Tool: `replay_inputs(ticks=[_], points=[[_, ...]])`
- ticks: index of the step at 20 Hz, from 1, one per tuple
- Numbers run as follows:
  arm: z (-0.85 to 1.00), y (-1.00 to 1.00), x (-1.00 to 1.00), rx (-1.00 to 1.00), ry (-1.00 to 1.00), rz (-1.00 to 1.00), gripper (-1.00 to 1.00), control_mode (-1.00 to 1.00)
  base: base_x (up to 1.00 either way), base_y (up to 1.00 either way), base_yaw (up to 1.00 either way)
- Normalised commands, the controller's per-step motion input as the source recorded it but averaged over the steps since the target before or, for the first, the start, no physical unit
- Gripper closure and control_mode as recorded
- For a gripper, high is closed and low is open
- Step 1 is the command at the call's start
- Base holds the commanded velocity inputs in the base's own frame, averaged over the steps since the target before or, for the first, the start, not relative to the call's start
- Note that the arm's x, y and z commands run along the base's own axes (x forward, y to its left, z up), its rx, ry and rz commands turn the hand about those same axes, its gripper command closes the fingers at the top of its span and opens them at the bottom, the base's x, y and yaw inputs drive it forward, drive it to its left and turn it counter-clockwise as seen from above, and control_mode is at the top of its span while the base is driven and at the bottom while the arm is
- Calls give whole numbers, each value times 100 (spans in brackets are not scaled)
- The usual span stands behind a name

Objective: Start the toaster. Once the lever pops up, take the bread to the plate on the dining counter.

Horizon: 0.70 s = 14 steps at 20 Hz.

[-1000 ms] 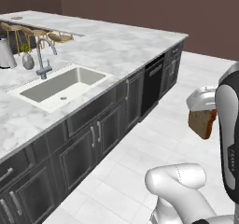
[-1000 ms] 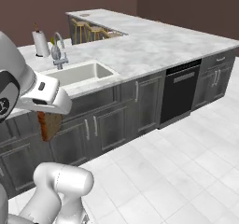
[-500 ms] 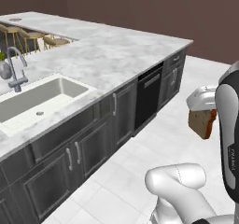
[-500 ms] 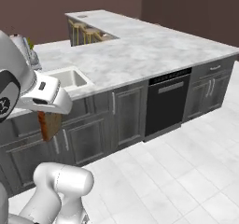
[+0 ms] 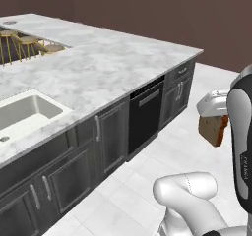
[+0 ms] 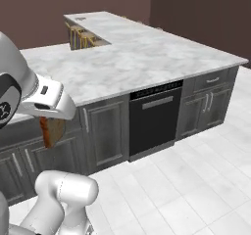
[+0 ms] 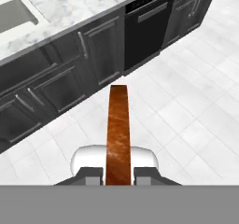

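1. The base had driven on since the earlier frame: the sink (image 5: 27, 113) slid toward 9 o'clock, and the dishwasher (image 5: 145, 116) came to centre.
2. No legible writing showed.
3. The gripper (image 7: 118, 173) stayed clenched on the bread (image 7: 117, 132), held above the floor (image 7: 186, 120) beside the arm.

Brown-crusted bread (image 7: 117, 129) slice, edge-on and upright, pinched in the hand (image 7: 118, 175) above white floor tiles.

base has driven rightward; sink (image 5: 29, 113) now at left edge.
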Motion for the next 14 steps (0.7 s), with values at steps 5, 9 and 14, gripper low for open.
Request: replay_inputs(ticks=[5,9,14], points=[[0,0,0,0,0,0,100,100,56,-100,11],[0,0,0,0,0,0,100,100,56,-100,8],[0,0,0,0,0,0,100,100,51,-100,5]])
